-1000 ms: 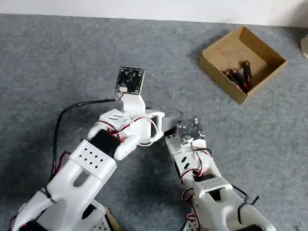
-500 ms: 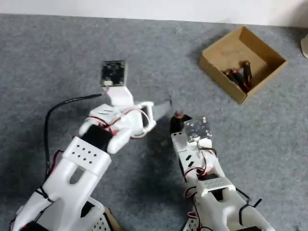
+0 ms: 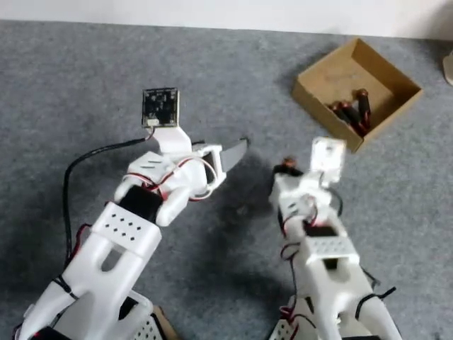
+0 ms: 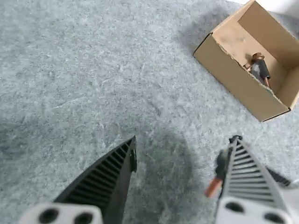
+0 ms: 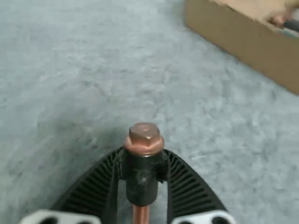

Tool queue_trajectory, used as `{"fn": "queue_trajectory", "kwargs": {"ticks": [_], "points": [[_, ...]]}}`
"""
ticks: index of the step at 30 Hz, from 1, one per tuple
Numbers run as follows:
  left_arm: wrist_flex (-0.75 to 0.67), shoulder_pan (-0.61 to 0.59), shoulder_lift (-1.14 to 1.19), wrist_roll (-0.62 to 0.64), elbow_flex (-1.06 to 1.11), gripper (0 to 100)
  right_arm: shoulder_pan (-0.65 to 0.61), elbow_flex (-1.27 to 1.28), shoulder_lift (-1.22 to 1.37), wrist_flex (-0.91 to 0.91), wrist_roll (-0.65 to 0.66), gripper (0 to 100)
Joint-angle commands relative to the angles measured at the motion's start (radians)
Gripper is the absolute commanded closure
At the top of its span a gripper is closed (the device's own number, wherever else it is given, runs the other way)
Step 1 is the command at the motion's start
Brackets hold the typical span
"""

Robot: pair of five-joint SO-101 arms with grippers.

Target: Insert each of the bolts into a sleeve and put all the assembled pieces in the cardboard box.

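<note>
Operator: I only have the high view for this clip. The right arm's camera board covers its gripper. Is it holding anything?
Observer: Yes. In the right wrist view, the right gripper is shut on a black sleeve with a copper bolt through it, head outward.
Operator: And the left gripper? I see just one finger.
Observer: The left wrist view shows the left gripper open wide, with bare grey table cover between its fingers.

One cardboard box [image 3: 322, 119] and four assembled pieces [image 5: 142, 161].
</note>
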Motion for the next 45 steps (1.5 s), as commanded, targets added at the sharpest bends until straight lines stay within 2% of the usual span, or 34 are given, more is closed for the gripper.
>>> {"fn": "queue_trajectory", "kwargs": {"ticks": [1, 4, 12, 17, 23, 29, 37, 45], "points": [[-0.032, -0.018, -0.008, -0.008, -0.008, 71, 0.050, -0.182, -0.018, 0.136, -0.023, 99.4], [-0.032, -0.018, -0.008, -0.008, -0.008, 71, 0.068, -0.248, -0.016, 0.174, -0.015, 99.4], [-0.035, -0.059, 0.025, -0.008, -0.016, 71, 0.096, -0.340, -0.015, 0.179, 0.249, 99.4], [-0.155, -0.084, 0.174, -0.048, -0.033, 71, 0.168, -0.421, 0.044, 0.186, 0.321, 99.4], [-0.178, -0.085, 0.338, -0.057, -0.119, 71, 0.252, -0.642, 0.285, 0.263, 0.336, 99.4], [-0.178, -0.160, 0.380, -0.058, -0.168, 71, 0.302, -0.905, 0.532, 0.271, 0.338, 99.4], [-0.180, -0.176, 0.383, -0.061, -0.173, 71, 0.306, -1.372, 0.783, 0.506, 0.381, 99.4], [-0.183, -0.177, 0.383, -0.063, -0.170, 71, 0.309, -1.675, 0.946, 0.595, 0.384, 99.4]]}}
